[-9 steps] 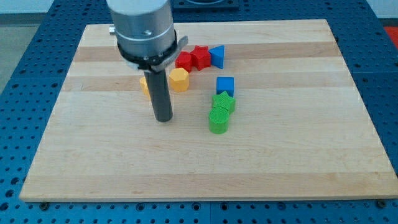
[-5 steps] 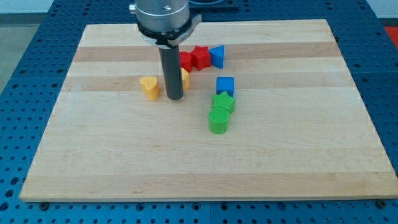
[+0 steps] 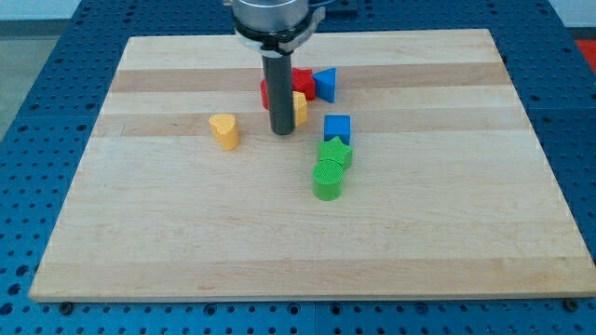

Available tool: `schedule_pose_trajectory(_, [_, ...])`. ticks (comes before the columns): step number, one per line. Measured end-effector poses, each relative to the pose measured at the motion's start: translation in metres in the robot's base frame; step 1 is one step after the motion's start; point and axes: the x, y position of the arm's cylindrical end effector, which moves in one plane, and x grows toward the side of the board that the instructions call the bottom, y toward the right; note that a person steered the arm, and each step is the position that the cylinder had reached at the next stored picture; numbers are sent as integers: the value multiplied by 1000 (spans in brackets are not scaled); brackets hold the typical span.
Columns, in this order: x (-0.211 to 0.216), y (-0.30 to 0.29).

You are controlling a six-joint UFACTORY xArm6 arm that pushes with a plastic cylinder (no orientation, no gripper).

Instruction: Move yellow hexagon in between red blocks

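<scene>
Camera view, the only one: my tip (image 3: 282, 132) sits down on the board just above centre of the frame, a bare rod with nothing to open or close, pressed against the lower-left side of the yellow hexagon (image 3: 299, 106), most of which the rod hides. The hexagon lies touching, or very nearly touching, the two red blocks (image 3: 300, 80) at the frame's upper middle; the rod covers the seam between them, so I cannot tell how wide it is. To do this well I judge a slow, straight push toward the frame's top, aimed at that seam, so the reds part evenly and neither gets shoved away. Surface is a pale wooden board (image 3: 447, 233), smooth, on a blue perforated bench (image 3: 19, 140); little else of the room shows.
</scene>
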Motion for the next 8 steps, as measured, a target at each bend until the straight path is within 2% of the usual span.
schedule_pose_trajectory(1, [-21, 17])
schedule_pose_trajectory(4, [-31, 61])
schedule_pose_trajectory(8, [-36, 21])
